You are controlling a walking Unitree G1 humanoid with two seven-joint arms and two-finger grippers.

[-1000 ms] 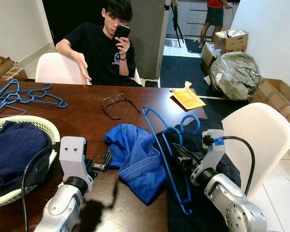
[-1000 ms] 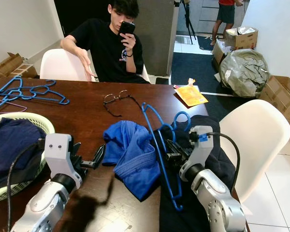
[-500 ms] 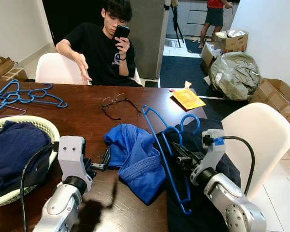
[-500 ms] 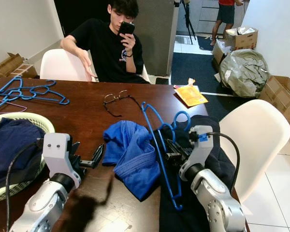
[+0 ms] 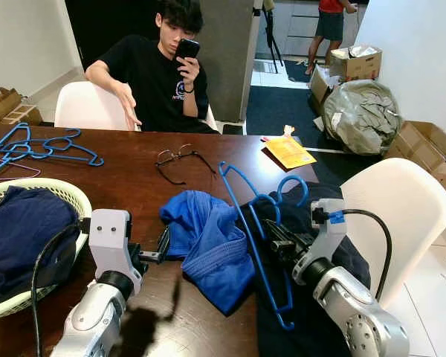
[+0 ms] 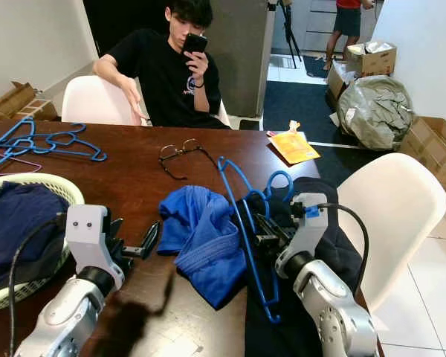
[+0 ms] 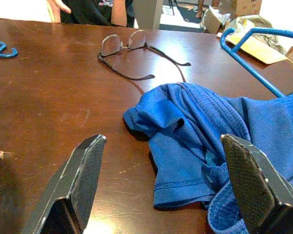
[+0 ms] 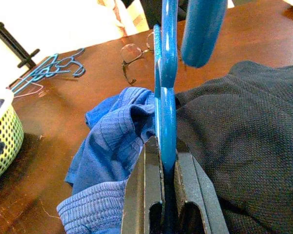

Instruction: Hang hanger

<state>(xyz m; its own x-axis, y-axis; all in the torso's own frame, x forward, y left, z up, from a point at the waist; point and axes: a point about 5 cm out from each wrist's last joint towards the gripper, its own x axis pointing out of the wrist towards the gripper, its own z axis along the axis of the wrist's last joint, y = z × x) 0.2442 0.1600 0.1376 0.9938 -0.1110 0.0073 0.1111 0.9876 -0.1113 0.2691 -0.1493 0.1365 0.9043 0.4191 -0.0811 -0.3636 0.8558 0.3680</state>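
Free room: bare brown table (image 5: pixel 126 186) lying open between the left gripper (image 5: pixel 162 245) and the glasses (image 5: pixel 180 160).
Obstacles: blue shirt (image 5: pixel 208 245) bunching just beside its spread fingers; laundry basket (image 5: pixel 30 245) crowding the left edge; blue hanger (image 5: pixel 256 238), clamped in the right gripper (image 5: pixel 271 239), slanting over the dark garment (image 8: pixel 239 131).

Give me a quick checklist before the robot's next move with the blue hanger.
1. Right tool shut on the blue hanger: ok, wrist view shows it clamped.
2. Left tool open, aimed at the blue shirt: ok.
3. Shirt threaded on hanger: not ok, it lies bunched on the table.
4. Glasses apart from the shirt: ok.
5. Shirt's neck opening found: cannot tell.
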